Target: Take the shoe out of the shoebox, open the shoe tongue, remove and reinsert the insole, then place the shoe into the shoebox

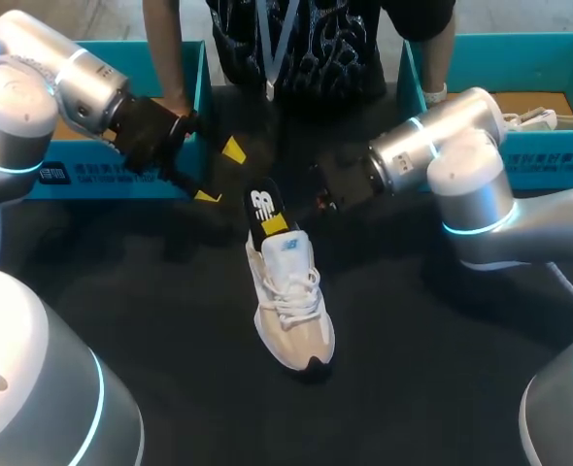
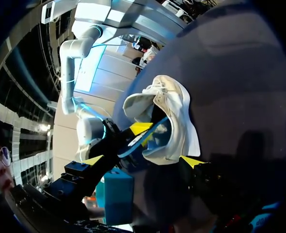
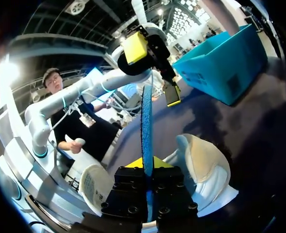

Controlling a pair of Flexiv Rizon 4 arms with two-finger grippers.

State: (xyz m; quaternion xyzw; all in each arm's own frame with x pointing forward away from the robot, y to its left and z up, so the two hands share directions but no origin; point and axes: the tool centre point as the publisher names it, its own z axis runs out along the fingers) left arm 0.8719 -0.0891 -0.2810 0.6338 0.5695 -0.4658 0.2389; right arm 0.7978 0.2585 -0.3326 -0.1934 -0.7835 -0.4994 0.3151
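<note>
Closest in, my right gripper (image 3: pixel 147 164) squeezes the blue insole (image 3: pixel 146 111) at twelve o'clock of the shoe (image 1: pixel 291 301) lying in the middle, while my left gripper (image 1: pixel 220 172) hangs spread wide at eleven o'clock.

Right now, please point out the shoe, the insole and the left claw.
shoe (image 1: pixel 290 294), head view, on the laces.
insole (image 1: pixel 261 206), head view, on its dark face above the shoe.
left claw (image 1: pixel 219 172), head view, midway between its yellow tips.
</note>
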